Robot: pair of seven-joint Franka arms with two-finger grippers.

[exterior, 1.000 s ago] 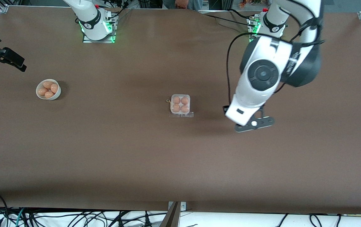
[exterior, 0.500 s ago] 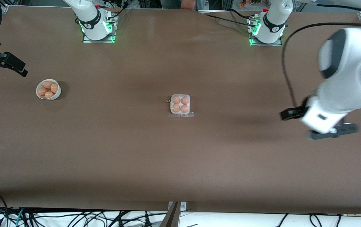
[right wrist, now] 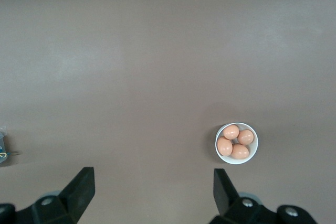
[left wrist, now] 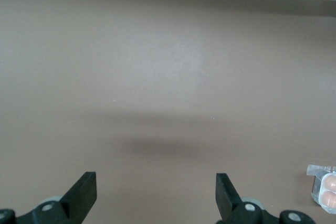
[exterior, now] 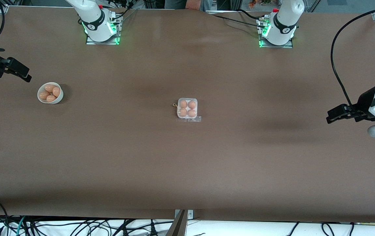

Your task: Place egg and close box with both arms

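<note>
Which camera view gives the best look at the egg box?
The front view: the box sits whole at the table's middle, all four cells filled. The left wrist view shows only one edge with two eggs; the right wrist view shows just a sliver at its border.

Brown table (exterior: pixel 187 170) w/ box (exterior: pixel 187 108) & bowl (exterior: pixel 50 93).

A round white bowl (exterior: pixel 50 93) stands on the brown table (exterior: pixel 187 164) toward the right arm's end, holding four tan-orange eggs (exterior: pixel 50 92) heaped together (they touch one another and fill most of it). The right wrist view shows the same bowl (right wrist: pixel 236 143) from above. Black cables (exterior: pixel 76 226) lie in a tangle along the table's edge nearest the front camera. A dark soft shadow (exterior: pixel 280 126) falls on the bare tabletop toward the left arm's end.
</note>
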